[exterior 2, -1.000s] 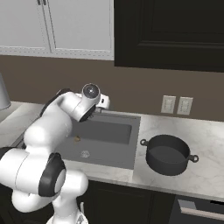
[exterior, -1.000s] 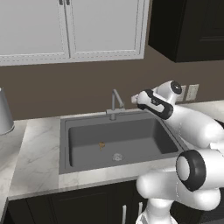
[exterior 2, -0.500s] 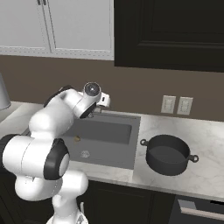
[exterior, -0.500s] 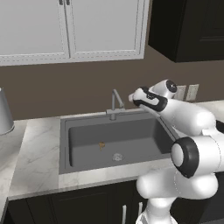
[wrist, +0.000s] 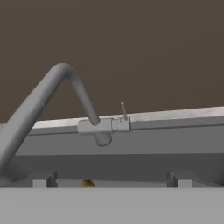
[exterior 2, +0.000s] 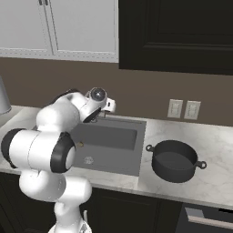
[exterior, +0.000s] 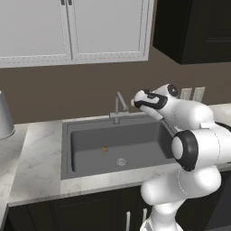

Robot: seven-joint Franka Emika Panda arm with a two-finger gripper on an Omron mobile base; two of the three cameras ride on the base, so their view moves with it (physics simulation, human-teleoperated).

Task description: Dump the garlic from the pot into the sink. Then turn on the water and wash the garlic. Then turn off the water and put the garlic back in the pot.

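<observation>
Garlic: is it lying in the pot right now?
No, the garlic lies on the floor of the sink, near the drain, while the pot stands empty on the counter.

What can't be made out

The arm (exterior 2: 68,118) hides much of the sink (exterior 2: 119,140); the garlic (exterior: 104,149) is a tiny speck; the faucet (wrist: 52,100) runs off the hand view's left edge.

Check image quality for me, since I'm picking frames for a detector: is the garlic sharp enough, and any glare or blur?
Left base view: even, flat lighting, no glare; the garlic is a small but distinct tan speck on the sink floor. Right base view: the arm partly covers the basin. Hand view: soft and low in detail; faucet looms large, garlic barely a smear at the bottom.
</observation>
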